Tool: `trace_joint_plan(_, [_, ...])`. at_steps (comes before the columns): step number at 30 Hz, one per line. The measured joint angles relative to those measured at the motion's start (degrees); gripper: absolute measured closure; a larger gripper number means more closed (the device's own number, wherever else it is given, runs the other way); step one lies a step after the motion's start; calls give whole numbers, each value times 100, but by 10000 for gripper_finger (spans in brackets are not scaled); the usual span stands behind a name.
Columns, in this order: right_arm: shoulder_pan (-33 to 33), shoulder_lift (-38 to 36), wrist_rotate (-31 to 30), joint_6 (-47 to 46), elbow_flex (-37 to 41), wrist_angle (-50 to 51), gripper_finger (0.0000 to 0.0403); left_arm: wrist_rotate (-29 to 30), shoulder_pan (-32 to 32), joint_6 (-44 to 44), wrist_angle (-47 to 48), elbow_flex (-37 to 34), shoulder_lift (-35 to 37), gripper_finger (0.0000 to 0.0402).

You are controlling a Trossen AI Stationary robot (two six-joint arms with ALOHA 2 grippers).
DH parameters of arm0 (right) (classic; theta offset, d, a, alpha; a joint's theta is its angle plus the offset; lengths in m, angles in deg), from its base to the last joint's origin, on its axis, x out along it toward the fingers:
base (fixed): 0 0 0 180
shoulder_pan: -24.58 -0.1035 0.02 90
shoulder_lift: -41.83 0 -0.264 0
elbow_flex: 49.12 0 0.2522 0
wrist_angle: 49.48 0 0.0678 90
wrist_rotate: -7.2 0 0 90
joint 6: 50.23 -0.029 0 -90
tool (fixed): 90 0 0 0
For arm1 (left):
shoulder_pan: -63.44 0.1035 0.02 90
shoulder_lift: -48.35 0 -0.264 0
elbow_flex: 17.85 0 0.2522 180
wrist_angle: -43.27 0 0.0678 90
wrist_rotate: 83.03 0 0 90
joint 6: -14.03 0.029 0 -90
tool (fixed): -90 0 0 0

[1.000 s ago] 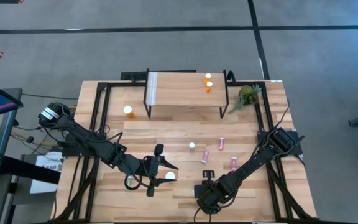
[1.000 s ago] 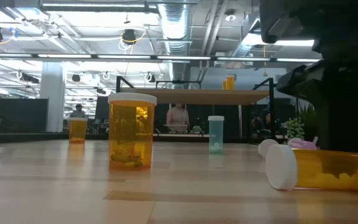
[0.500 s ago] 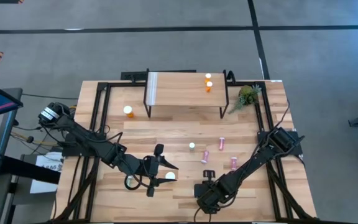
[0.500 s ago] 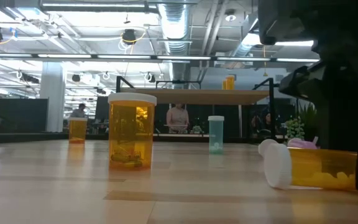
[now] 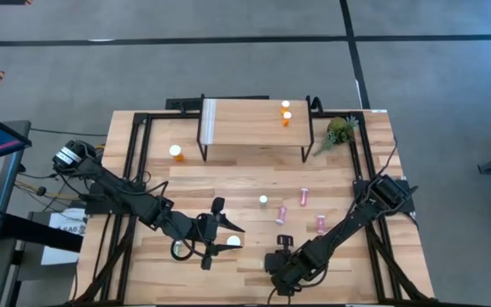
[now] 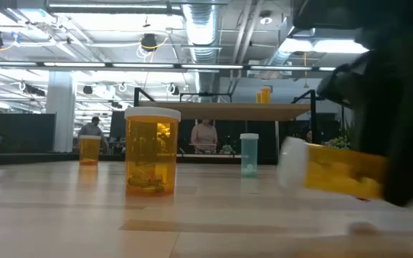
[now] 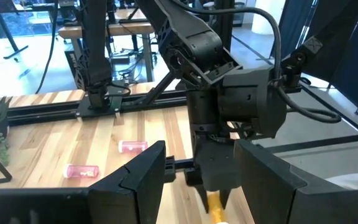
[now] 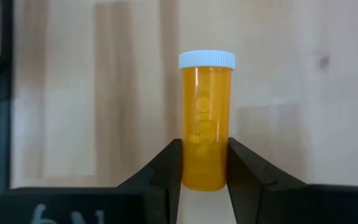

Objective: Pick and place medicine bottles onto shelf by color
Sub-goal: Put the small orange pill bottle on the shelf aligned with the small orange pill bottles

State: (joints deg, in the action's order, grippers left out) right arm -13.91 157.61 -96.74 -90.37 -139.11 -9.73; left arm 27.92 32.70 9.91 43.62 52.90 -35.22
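An orange medicine bottle [image 8: 207,124] is gripped low on its body between the two fingers of the right pincer [image 8: 204,163], its white cap pointing away from the wrist; in the low view the same bottle [image 6: 335,168] is seen lying on its side clear of the bench [image 6: 192,222], so the step in hand is judged to be the lift after a pick. The right pincer [image 5: 281,269] sits near the front edge of the bench, the arm stretched low and diagonally from its base at the right. Next, the bottle must be brought, still lying sideways, toward the waiting left pincer, likely for a handover. The left pincer [image 5: 220,223] waits at the front left with fingers partly apart and nothing held, high above an upright orange bottle [image 6: 151,150].
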Motion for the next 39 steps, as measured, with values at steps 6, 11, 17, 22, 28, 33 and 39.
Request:
trace_joint_plan(6, [-67, -382, -631, 19, 90, -28, 284, 0, -2, -45, 65, 2, 0, 221])
trace_joint_plan(11, [-133, -1019, -1230, -37, 651, -439, 284, 0, -2, -125, 136, 2, 0, 221])
trace_joint_plan(17, [-135, -1786, -1935, 226, 1543, -1749, 284, 22, 20, -267, 313, 2, 0, 221])
trace_joint_plan(22, [-67, -2066, -2198, 837, 1981, -2832, 284, 86, 55, -281, 346, 2, 0, 221])
trace_joint_plan(28, [20, -1994, -2283, 1791, 2009, -4028, 284, 249, 63, -95, 342, 2, -2, 221])
trace_joint_plan(33, [23, -1995, -2422, 2566, 2013, -4696, 284, 271, -1, 197, 210, 2, -1, 221])
trace_joint_plan(39, [32, -2069, -2554, 2812, 2010, -4840, 284, 355, -86, 468, -40, -62, -2, 221])
